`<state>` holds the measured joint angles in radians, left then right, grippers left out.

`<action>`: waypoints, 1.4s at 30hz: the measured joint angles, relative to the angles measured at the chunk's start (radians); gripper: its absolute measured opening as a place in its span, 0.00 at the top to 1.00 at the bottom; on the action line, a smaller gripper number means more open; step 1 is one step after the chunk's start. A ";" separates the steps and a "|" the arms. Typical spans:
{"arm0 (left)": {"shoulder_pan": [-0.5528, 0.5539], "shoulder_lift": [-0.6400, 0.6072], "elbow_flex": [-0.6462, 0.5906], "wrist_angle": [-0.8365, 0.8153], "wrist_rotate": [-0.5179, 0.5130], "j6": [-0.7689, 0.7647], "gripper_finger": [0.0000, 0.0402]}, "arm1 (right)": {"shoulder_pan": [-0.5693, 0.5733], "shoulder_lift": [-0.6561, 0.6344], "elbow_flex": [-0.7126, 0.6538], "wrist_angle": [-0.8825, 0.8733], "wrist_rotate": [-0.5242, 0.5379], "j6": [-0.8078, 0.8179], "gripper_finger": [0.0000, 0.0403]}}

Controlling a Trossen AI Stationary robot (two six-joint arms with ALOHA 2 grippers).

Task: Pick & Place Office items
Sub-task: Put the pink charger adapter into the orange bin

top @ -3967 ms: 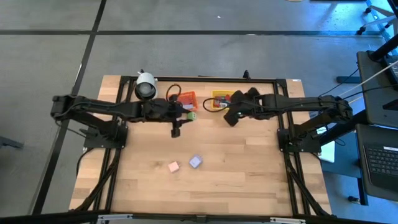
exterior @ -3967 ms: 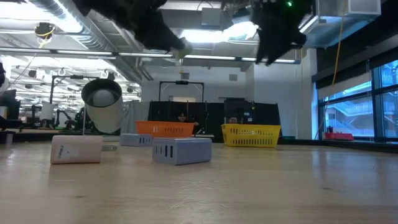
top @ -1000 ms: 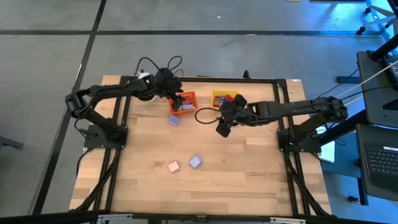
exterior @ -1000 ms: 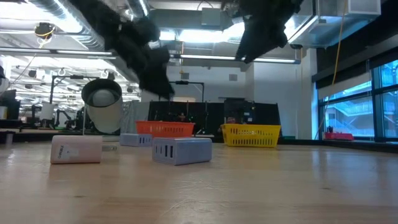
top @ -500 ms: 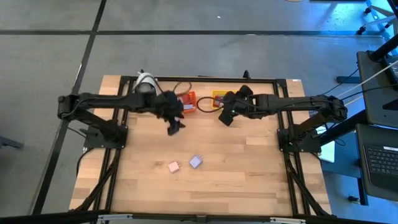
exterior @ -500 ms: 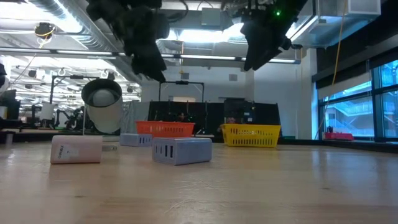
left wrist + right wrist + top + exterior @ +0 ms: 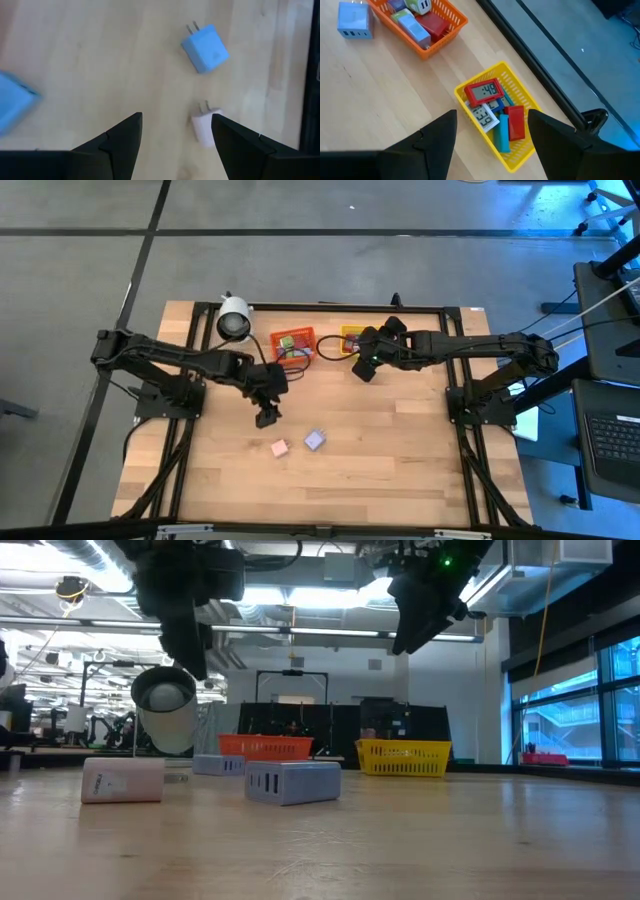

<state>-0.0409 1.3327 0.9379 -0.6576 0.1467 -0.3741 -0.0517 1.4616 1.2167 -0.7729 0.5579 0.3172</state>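
Observation:
Two small charger-like blocks lie flat on the wooden table near its middle: a pale pink one (image 7: 279, 447) (image 7: 204, 128) and a lilac-blue one (image 7: 314, 440) (image 7: 205, 48). My left gripper (image 7: 267, 418) (image 7: 175, 145) hangs open above the table just left of them, pointing steeply down, with nothing between its fingers. A third blue block (image 7: 354, 20) (image 7: 12, 107) lies beside the orange bin (image 7: 293, 345). My right gripper (image 7: 364, 370) (image 7: 492, 145) is open and empty, raised near the yellow bin (image 7: 355, 340).
The orange bin (image 7: 420, 20) holds several small blocks. In the yellow bin (image 7: 495, 117) lie a red clock and other items. A white cylindrical object (image 7: 234, 320) stands at the far left. A black cable (image 7: 325, 352) loops between the bins. Bare wood spans the near half.
My left gripper has swung from over the orange bin toward the table's near edge and now hangs open close to the pink and lilac blocks. My right gripper drew back a little toward the yellow bin, then held still. The green block my left gripper held is now in the orange bin.

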 joint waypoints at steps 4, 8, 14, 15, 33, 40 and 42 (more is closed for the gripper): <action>-0.059 0.000 0.000 -0.007 -0.010 -0.085 0.42 | 0.000 0.000 0.000 -0.003 -0.001 0.000 0.39; -0.126 0.000 0.000 -0.015 -0.058 -0.189 0.42 | 0.000 0.000 0.000 -0.006 -0.001 -0.001 0.39; -0.223 0.038 0.000 -0.005 -0.112 -0.322 0.41 | 0.000 0.000 0.000 -0.006 0.000 -0.011 0.39; -0.238 0.057 0.000 -0.003 -0.112 -0.339 0.41 | 0.000 0.000 0.000 -0.006 0.000 -0.012 0.39; -0.337 0.245 -0.001 0.101 -0.105 -0.391 0.40 | 0.001 0.000 0.000 -0.006 0.002 -0.014 0.39; -0.310 0.268 -0.001 0.104 -0.056 -0.357 0.37 | 0.001 0.000 0.000 -0.006 -0.024 -0.015 0.39; -0.309 0.287 0.000 0.103 -0.044 -0.356 0.36 | 0.001 0.000 0.000 -0.006 -0.024 -0.016 0.39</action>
<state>-0.3496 1.6199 0.9375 -0.5542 0.1029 -0.7302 -0.0505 1.4612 1.2167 -0.7788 0.5339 0.3013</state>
